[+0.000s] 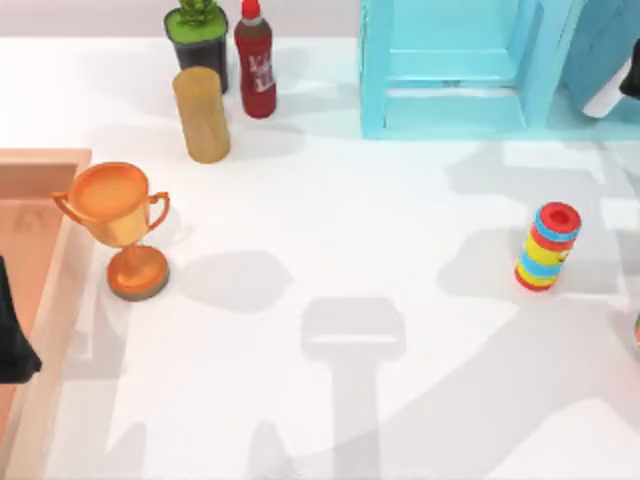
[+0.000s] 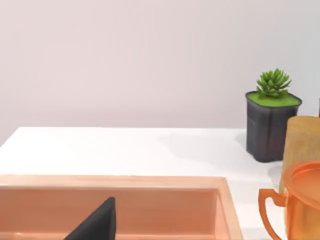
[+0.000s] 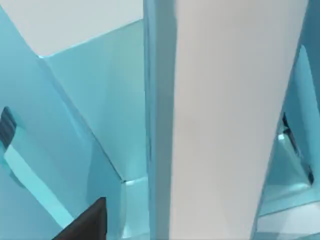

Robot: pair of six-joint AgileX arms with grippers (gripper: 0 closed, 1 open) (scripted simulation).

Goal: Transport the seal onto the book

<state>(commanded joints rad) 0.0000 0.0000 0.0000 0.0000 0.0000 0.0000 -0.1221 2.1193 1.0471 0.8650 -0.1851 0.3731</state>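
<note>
- Right claw (image 1: pixel 632 78) sits at the table's far right corner, close against the book (image 1: pixel 598 45); we cannot tell whether it is released or clenched.
- Its wrist view looks straight onto the book's white page edges.
- The book stands tilted just beside the light-blue shelf unit (image 1: pixel 450 70).
- We judge the task barely begun: no seal rests on the book, and we cannot tell where the seal lies.
- Left claw (image 1: pixel 14 340) idles over the wooden tray (image 1: pixel 40 165), state unclear.
</note>
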